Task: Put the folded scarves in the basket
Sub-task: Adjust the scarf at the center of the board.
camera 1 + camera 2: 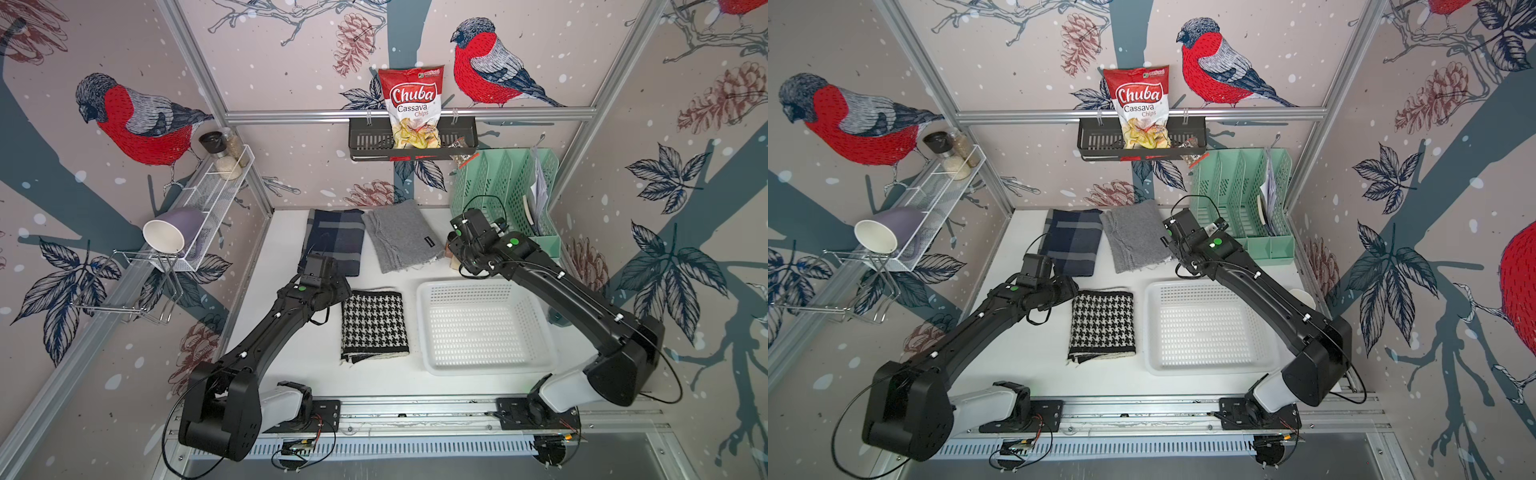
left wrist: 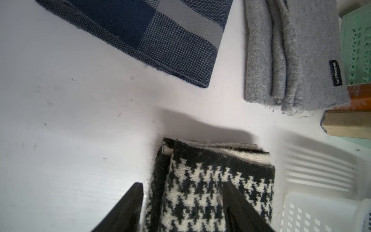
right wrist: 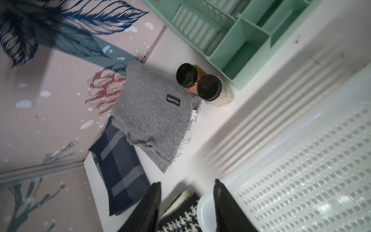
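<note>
Left pincer [image 2: 181, 183] apart astride houndstooth scarf [image 1: 374, 324]; right pincer [image 3: 187, 181] apart, empty. Three scarves [image 1: 401, 237], one basket [image 1: 490, 365].

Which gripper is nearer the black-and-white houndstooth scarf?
Left. The left gripper straddles the houndstooth scarf at its far corner; the right gripper hangs apart, beyond the basket.

Lab test cell: alu frame [image 1: 291, 116], printed bird walls [image 1: 266, 62].

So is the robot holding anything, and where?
Nothing is held. The left gripper, fingers apart, straddles the houndstooth scarf at its edge; the right gripper is open and empty.
</note>
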You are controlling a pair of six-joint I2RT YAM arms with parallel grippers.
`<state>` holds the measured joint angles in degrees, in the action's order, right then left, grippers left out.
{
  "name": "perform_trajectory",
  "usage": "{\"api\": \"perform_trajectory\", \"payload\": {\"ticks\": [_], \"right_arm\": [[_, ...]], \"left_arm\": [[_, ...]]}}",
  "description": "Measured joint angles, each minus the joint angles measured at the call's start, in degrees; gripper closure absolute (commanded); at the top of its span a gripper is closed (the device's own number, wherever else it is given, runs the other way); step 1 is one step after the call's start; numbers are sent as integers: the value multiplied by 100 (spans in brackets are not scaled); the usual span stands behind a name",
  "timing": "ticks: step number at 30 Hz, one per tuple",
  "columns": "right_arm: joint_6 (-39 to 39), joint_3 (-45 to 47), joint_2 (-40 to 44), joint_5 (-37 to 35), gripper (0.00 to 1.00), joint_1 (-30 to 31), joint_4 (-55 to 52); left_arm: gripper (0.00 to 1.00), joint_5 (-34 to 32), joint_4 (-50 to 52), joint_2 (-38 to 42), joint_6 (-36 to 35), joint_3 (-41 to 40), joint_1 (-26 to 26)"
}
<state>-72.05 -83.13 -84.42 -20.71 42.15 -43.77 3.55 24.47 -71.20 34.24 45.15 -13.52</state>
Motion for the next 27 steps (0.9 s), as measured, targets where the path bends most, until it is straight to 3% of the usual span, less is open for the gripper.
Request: {"api": "perform_trajectory", "payload": {"ticks": [6, 10, 21, 27], "right_arm": [[1534, 586, 321, 461, 49, 597, 962], [2092, 612, 166, 741, 50, 885, 1152], [2750, 280, -520, 1368, 54, 1429, 1209], [2830, 343, -695, 1497, 54, 1510, 1209]], "left_arm": [[38, 96, 26, -439, -225, 227, 24], [42, 96, 57, -675, -328, 236, 24], [51, 299, -151, -1296, -470, 190, 24], [63, 352, -308, -1349, -463, 92, 24]]}}
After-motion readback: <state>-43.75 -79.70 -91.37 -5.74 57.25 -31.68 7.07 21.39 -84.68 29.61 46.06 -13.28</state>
